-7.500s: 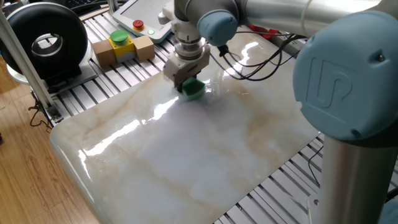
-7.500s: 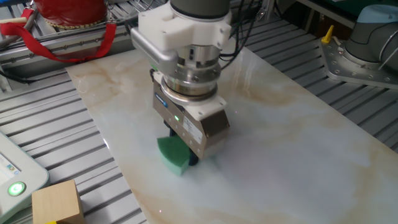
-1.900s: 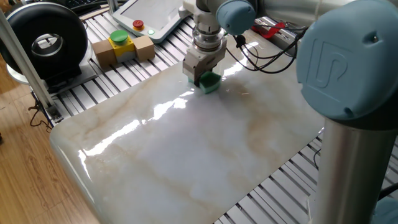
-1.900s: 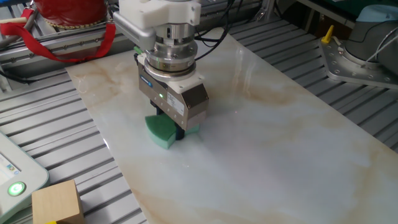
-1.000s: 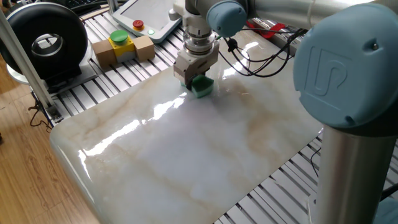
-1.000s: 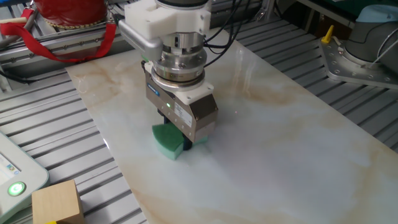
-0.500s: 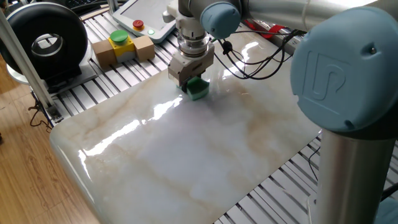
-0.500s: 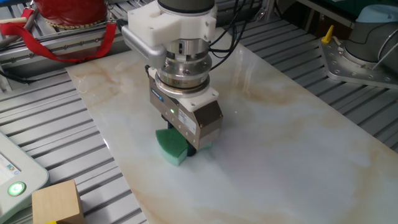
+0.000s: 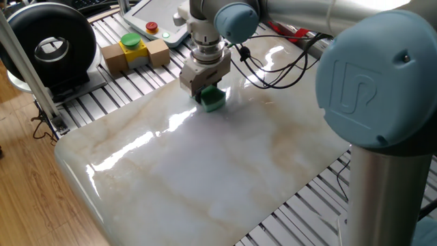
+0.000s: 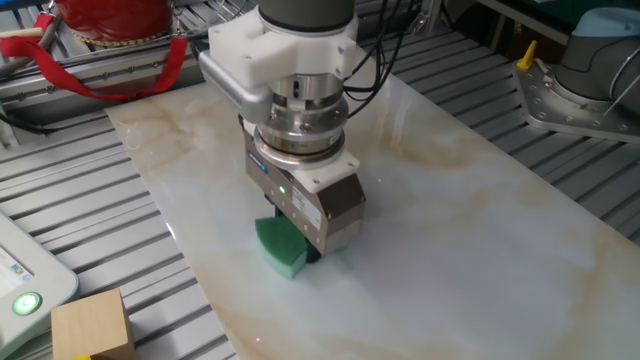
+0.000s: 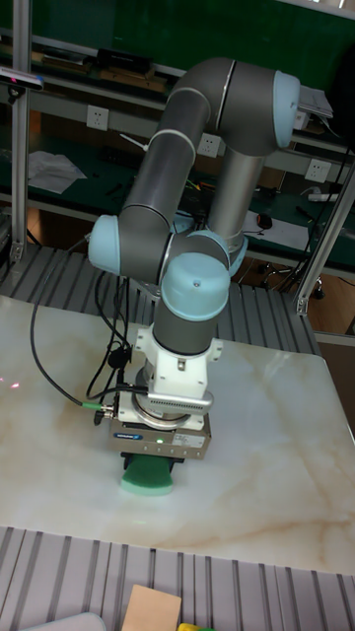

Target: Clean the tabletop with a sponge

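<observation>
Judging progress from my remote seat, I put this wipe somewhere in the middle, with no firm way to score it. The marble counter (image 9: 205,171) is glossy all over, with tan veins and window glare, and I can pick out no dirt, film or wet trail on it, so I cannot tell which parts count as wiped. Most of the slab stretches away from the pincer toward the rounded corner nearest the wooden floor and toward the arm's base column; my guess is that this broad area is what remains. The UR5 arm (image 11: 197,128) reaches down steeply, wrist vertical. At its end the pincer (image 10: 305,243) is closed onto the green sponge (image 10: 279,246), which juts out from between the fingers and appears pressed flat against the marble directly beneath. It sits near the counter's long edge, with the ribbed aluminium frame (image 10: 110,225) just beyond. Further off on that side rest a cardboard box (image 9: 134,56) and a yellow-and-green button (image 9: 130,42). A cable (image 11: 44,325) loops from the wrist, clear of the sponge.
</observation>
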Tool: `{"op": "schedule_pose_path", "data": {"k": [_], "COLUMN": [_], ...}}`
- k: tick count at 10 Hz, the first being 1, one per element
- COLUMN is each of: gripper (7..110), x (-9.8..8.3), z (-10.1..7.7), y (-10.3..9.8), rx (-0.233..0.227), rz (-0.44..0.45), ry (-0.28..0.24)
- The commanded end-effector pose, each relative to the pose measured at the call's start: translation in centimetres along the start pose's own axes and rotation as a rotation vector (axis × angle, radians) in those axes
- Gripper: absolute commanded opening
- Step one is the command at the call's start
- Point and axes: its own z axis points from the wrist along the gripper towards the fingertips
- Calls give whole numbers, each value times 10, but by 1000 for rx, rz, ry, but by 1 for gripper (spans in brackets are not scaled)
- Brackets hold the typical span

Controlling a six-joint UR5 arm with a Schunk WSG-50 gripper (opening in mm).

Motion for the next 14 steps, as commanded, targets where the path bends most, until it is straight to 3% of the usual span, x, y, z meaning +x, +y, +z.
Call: {"op": "schedule_pose_path", "data": {"k": [1, 14], "gripper": [7, 7], "x": [-5, -15], "z": [1, -12], "y": [14, 69], "rx": [-10, -47], "rz": [21, 81], "ry": [1, 10]}}
